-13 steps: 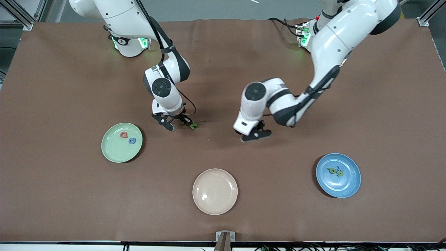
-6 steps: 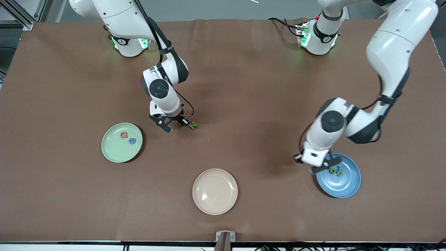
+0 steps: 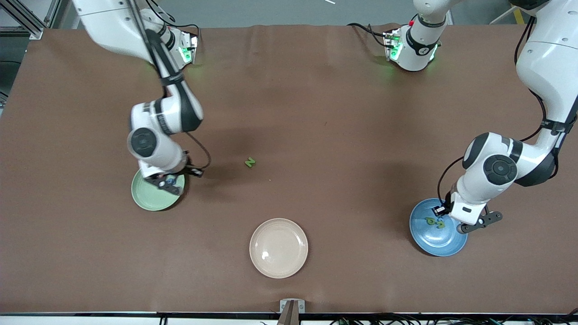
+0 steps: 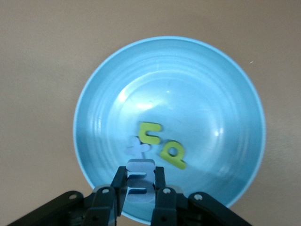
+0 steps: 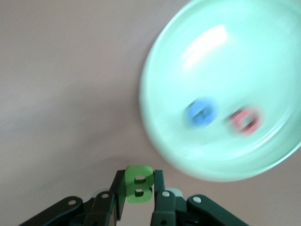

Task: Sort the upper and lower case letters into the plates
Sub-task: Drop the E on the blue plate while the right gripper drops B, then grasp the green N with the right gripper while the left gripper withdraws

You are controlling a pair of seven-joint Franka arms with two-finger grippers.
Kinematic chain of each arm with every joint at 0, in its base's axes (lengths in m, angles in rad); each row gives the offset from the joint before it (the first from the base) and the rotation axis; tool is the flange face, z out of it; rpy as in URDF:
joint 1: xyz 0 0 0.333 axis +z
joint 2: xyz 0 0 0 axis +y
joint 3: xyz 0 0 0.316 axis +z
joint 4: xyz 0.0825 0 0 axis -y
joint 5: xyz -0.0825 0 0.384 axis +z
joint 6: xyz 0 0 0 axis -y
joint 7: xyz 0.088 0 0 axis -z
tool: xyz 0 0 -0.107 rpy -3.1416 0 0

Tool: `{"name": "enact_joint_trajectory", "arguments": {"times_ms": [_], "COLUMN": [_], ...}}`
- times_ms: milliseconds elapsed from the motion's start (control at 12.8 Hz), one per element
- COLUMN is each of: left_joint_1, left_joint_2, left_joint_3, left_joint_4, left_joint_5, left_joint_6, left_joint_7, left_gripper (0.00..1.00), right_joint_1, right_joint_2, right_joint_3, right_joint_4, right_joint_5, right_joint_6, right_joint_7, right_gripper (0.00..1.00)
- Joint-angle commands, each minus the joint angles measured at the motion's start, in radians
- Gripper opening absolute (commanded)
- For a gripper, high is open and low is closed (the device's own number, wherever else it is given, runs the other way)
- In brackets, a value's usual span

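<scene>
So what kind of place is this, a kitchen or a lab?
Most likely a robotics lab: two white arms bolted along a table under a brown cover, aluminium framing at its corner, and toy letters like the green N sorted into plates.

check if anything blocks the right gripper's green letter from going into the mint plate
Nothing visible does. The right gripper holds the green letter at the edge of the mint plate. The plate holds only a blue letter and a red letter, with bare surface around them.
</scene>
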Motion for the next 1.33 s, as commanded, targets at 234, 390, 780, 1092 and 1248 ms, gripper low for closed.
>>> {"name": "enact_joint_trajectory", "arguments": {"times_ms": [234,390,780,1092,1248], "left_joint_1": [0.052,0.135,0.432,0.48,0.486], "left_joint_2": [-0.033,-0.088,-0.111,-0.108,-0.11], "left_joint_3": [-0.043,-0.127,-0.454,-0.611,-0.669], "left_joint_4": [-0.006,-0.012,0.043,0.217,0.26], "left_joint_5": [-0.011,-0.013,-0.017,-0.019,-0.034], "left_joint_6": [-0.01,-0.042,-0.258,-0.617,-0.713], "left_joint_7": [0.057,0.06,0.265,0.413,0.443], "left_gripper": [1.0,1.0,1.0,1.0,1.0], "right_joint_1": [-0.191,-0.215,-0.229,-0.225,-0.216], "right_joint_2": [0.004,0.041,0.101,0.111,0.098], "right_joint_3": [-0.018,-0.018,-0.012,-0.012,-0.01], "right_joint_4": [-0.021,-0.022,-0.012,-0.01,0.025], "right_joint_5": [0.007,0.008,0.02,0.022,0.022], "right_joint_6": [0.035,0.069,0.101,0.103,0.051], "right_joint_7": [-0.371,-0.403,-0.414,-0.408,-0.4], "right_gripper": [0.01,0.02,0.04,1.0,1.0]}}
